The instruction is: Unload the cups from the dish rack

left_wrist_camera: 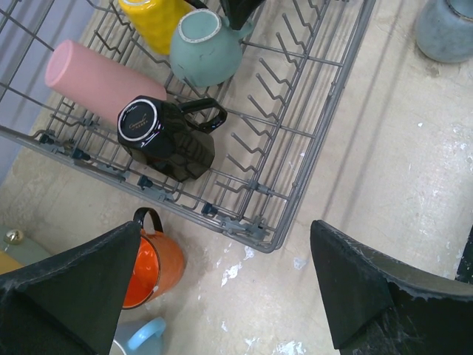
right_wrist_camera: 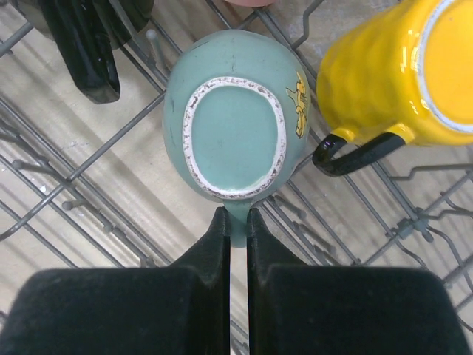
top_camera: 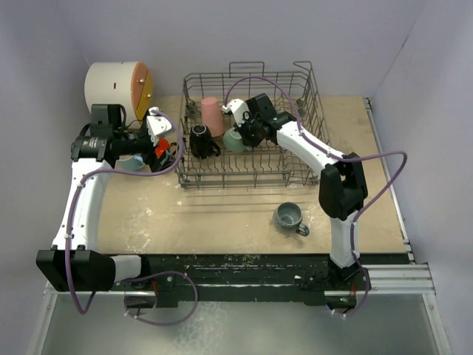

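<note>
R: right gripper [right_wrist_camera: 236, 222] clamped on the handle of the upturned teal ceramic mug [right_wrist_camera: 235, 126] | mug lies inside the grey wire dish rack [left_wrist_camera: 323, 133], beside the dimpled yellow black-handled mug [right_wrist_camera: 399, 74] | L: left gripper [left_wrist_camera: 222, 296] spread wide above the tan table [left_wrist_camera: 384, 148], glossy orange mug [left_wrist_camera: 151, 266] just outside the rack

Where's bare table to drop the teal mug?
Free: the table in front of the dish rack, left of the grey mug; also the strip right of the rack. Crowded: left of the rack, with the orange mug, light blue mug and left gripper.
</note>
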Motion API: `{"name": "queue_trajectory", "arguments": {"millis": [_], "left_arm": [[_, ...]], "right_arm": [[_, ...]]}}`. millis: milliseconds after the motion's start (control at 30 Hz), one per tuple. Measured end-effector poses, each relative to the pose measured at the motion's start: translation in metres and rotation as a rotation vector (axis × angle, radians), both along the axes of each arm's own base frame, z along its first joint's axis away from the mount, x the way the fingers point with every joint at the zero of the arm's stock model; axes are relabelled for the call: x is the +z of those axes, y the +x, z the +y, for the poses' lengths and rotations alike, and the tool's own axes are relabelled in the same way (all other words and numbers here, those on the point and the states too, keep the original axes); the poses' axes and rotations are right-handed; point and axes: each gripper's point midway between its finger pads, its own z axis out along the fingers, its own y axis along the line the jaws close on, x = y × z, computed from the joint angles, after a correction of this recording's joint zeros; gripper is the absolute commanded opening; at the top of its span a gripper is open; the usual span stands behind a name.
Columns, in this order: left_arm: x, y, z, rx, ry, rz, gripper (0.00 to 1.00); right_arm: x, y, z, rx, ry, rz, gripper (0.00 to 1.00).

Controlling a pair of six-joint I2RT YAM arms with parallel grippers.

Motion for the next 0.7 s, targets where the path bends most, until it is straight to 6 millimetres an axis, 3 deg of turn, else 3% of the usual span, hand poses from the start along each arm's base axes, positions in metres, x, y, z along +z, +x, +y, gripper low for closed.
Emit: {"name": "queue_trajectory", "arguments": {"millis": [167, 433, 567, 700], "left_arm": [[0.003, 0.003, -0.002, -0.011, -0.009, -0.024, 0.99], [-0.005, 0.008, -0.009, -0.042, -0.024, -0.110, 0.99], [0.005, 0.011, -0.025, -0.101, -0.012, -0.226, 0.98], [0.016, 0.008, -0.050, -0.193, 0.027, -0.422, 0.97]], "right_arm": [[0.028, -0.009, -0.003, -0.021, 0.034, -0.053, 0.00], [0.109, -0.019, -0.001, -0.072, 0.176, -0.187, 0.00], [0.133, -0.030, 0.008, -0.111, 0.283, -0.159, 0.00], [0.155, -0.058, 0.022, -0.126, 0.434, -0.064, 0.00]]}}
